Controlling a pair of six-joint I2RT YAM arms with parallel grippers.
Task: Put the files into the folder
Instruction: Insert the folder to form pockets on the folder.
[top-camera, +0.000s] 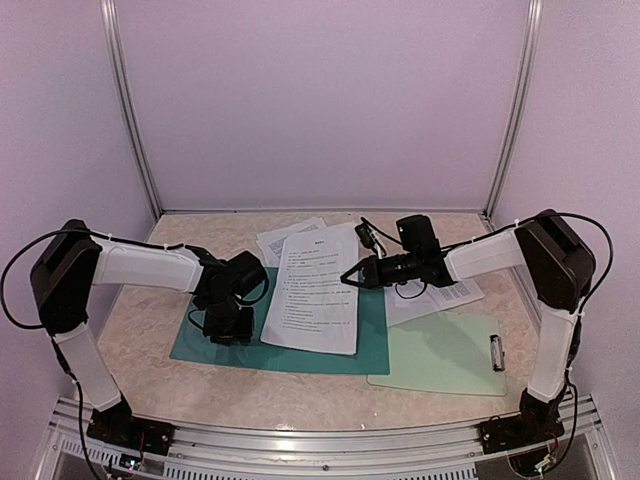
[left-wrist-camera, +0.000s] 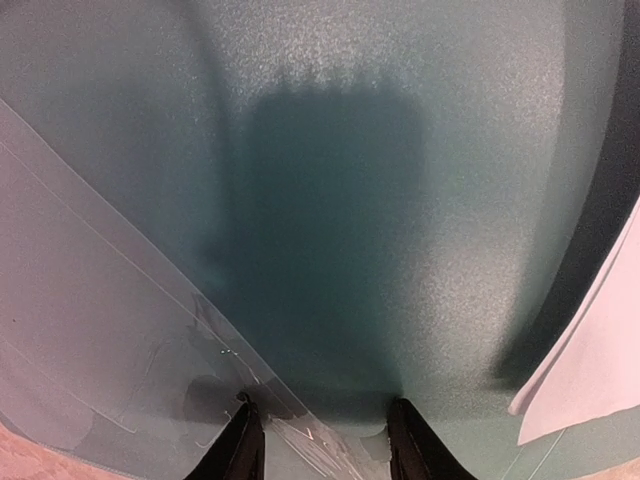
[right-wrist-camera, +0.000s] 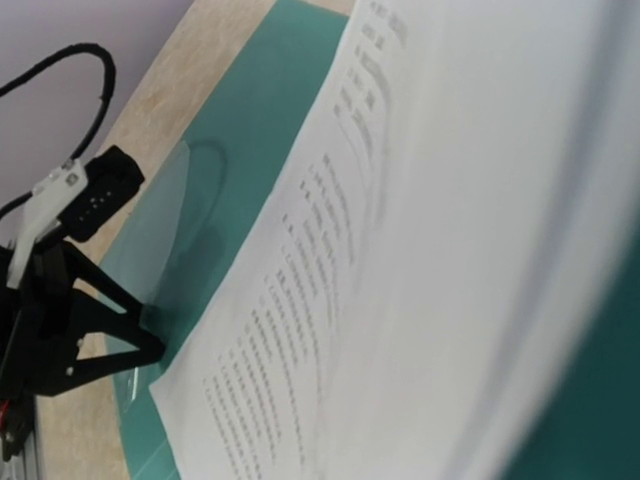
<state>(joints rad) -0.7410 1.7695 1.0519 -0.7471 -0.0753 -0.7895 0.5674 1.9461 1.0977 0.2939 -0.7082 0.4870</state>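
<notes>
Two arms reach over the folder, which lies flat in the middle of the table with its long side going left to right. One sheet of the files lies on the folder, a little slanted, and its far part goes past the folder's far edge. Your right gripper is closed and pinches this sheet at its right edge, about midway along. In the right wrist view the paper bends up very close to the camera, and the fingers themselves are out of sight there. Your left gripper points down at the left end of the folder. Its fingers stand partly apart, and the edge of a clear flap passes between them. The flap is thin and the gap is wide, so this claw is open and clamps nothing. You see the same flap in the right wrist view, lying on the folder's left part with the left fingers touching its edge. Other sheets lie on the table behind the folder, near the middle. Some more papers lie to the right, under the right arm. A pale clipboard lies just beside the folder's near right corner, with its clip at the right end.
</notes>
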